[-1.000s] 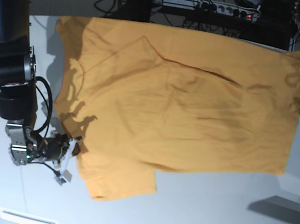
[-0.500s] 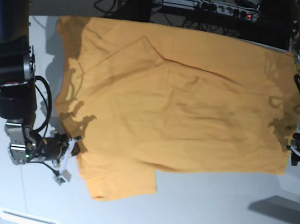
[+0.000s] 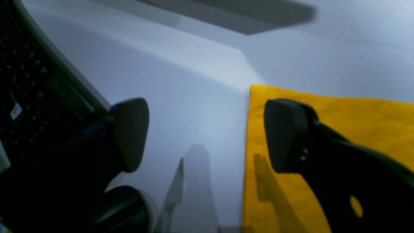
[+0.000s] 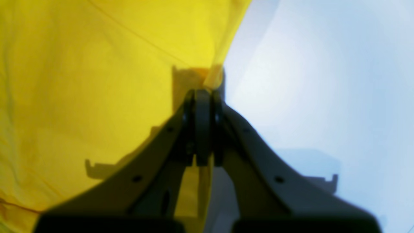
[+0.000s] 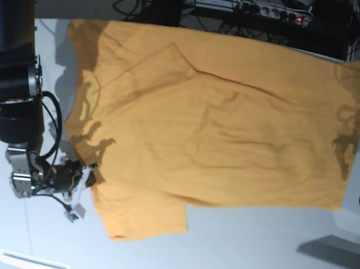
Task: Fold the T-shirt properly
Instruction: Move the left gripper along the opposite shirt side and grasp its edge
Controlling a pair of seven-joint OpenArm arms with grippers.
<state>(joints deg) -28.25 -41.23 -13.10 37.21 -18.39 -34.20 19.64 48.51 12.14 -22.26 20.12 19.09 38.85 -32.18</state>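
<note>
We are seeing the main risk at the hem corner: our left end effector (image 3: 207, 136) is hanging wide open with one pad above the T-shirt (image 5: 215, 122) and the other above the bare surface (image 3: 194, 97), so closing from here could pinch only the very edge, or nothing, and the cloth could slip out during a lift. A second risk is uneven pulling, since our right end effector (image 4: 203, 97) is clamped shut on a thin fold of the shirt's edge beside the sleeve; dragging from that side alone could bunch the fabric. The shirt is lying spread flat across the far half of the surface, one sleeve pointing toward the near side. The right arm is reaching low on the scene's left, the left arm hovering at the scene's right edge.
</note>
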